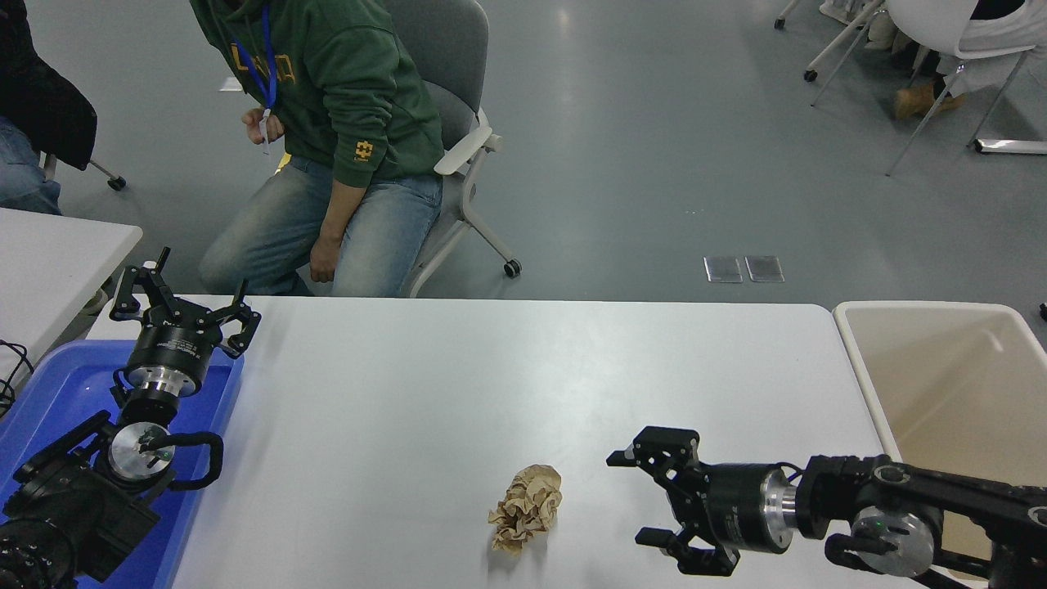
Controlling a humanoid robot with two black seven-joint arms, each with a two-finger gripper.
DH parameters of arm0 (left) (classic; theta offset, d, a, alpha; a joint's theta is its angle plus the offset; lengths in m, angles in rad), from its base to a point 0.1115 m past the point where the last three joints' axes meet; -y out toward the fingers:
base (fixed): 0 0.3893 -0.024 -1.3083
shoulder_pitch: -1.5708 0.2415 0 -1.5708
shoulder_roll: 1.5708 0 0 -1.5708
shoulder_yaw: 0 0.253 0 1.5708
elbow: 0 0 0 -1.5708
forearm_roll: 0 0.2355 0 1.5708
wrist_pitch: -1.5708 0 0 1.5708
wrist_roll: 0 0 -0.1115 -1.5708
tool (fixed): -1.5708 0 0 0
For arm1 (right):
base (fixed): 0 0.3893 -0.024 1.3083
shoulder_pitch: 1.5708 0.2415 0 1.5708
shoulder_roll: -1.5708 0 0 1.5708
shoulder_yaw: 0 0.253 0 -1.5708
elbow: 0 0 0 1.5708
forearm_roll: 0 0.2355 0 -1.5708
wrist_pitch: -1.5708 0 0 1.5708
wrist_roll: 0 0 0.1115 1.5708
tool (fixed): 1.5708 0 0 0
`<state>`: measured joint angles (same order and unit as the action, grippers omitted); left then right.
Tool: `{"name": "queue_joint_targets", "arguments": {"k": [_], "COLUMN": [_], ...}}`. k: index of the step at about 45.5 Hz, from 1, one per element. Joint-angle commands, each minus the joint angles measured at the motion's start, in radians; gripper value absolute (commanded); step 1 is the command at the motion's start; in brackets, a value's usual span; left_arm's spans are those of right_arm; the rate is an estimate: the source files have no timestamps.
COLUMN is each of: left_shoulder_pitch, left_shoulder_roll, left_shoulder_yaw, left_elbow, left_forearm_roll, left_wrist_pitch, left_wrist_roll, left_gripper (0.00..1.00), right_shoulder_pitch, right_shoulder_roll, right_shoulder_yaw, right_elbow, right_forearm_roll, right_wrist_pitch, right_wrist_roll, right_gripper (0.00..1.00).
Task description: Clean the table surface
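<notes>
The table surface [458, 376] is a wide white top. A crumpled ball of brown paper [527, 507] lies on it near the front edge, at the middle. My right gripper [634, 499] hangs low over the table just right of the paper, pointing left at it, open, with nothing between its fingers. A short gap separates it from the paper. My left gripper [184, 298] is parked at the lower left above the blue tray, open and holding nothing.
A blue plastic tray [57, 393] sits at the table's left end under the left arm. A beige bin [949, 393] stands off the right end. A person in a green hoodie [343, 90] sits on a chair behind the far edge. A smaller white table [49, 254] is at far left.
</notes>
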<state>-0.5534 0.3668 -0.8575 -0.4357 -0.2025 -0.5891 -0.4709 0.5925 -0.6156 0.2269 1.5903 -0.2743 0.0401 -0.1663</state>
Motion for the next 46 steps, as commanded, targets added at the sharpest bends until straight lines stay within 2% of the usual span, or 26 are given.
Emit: {"name": "queue_joint_targets", "arguments": {"k": [1, 16, 32, 38, 46], "left_shoulder_pitch": [0.000, 0.000, 0.000, 0.000, 0.001], "left_shoulder_roll": [0.000, 0.000, 0.000, 0.000, 0.000], "left_shoulder_yaw": [0.000, 0.000, 0.000, 0.000, 0.000], "left_elbow": [0.000, 0.000, 0.000, 0.000, 0.000], "left_forearm_roll": [0.000, 0.000, 0.000, 0.000, 0.000], "left_wrist_pitch": [0.000, 0.000, 0.000, 0.000, 0.000], "left_wrist_roll": [0.000, 0.000, 0.000, 0.000, 0.000], "left_gripper": [1.00, 1.00, 1.00, 1.00, 1.00], "right_shoulder_pitch": [-0.033, -0.056, -0.048, -0.051, -0.040], "right_shoulder_roll": [0.115, 0.278, 0.307, 0.382, 0.416], "right_shoulder_yaw": [0.005, 0.043, 0.029, 0.026, 0.026], "right_elbow": [-0.039, -0.159, -0.237, -0.268, -0.332], "right_forearm_roll": [-0.006, -0.002, -0.005, -0.005, -0.006], "right_wrist_pitch": [-0.063, -0.152, -0.181, -0.201, -0.201], "right_wrist_roll": [-0.006, -0.006, -0.007, -0.007, -0.027], "right_gripper": [1.00, 1.00, 1.00, 1.00, 1.00]}}
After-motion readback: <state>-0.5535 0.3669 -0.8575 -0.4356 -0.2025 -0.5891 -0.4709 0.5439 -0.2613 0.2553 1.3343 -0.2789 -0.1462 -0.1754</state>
